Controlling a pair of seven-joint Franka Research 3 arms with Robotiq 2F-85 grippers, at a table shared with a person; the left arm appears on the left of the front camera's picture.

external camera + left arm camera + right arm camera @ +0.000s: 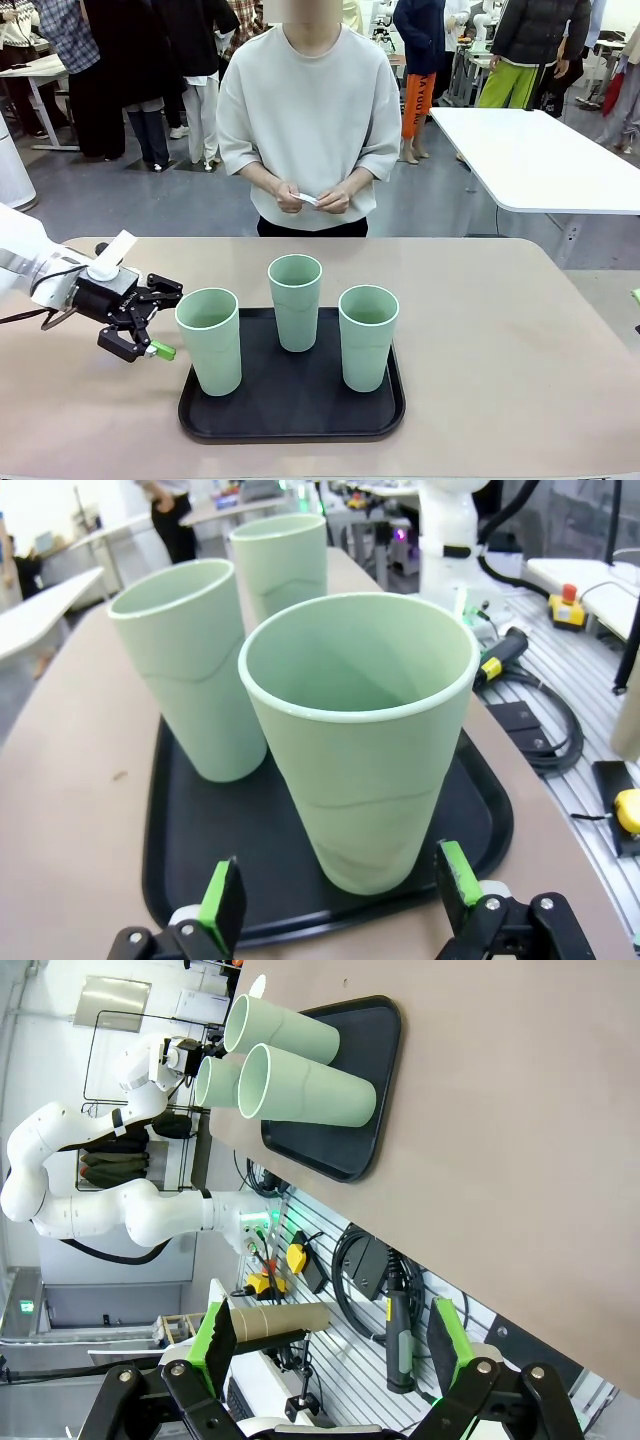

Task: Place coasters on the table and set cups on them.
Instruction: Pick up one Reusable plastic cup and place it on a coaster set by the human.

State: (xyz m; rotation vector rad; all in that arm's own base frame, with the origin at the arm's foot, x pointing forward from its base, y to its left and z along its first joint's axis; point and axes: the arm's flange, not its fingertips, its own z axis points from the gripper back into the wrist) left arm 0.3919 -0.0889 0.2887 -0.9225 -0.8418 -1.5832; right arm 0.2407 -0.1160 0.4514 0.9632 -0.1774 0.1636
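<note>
A: Nearest tall matte mint-green tumbler [210, 340]?
B: Upright on black rounded tray [290, 418], just right of left gripper [163, 320], jaws wide, empty. Right gripper [332, 1340] wide too, well apart.

At nine o'clock, the white, rounded left arm [25, 262] carries a black claw [170, 320] with green pads [163, 351]; the person [308, 120] wears a pale-grey sweatshirt.

Matt pale-green plastic cups [296, 301], smooth black plastic tray [290, 405], smooth matt beige table [500, 340]
</note>
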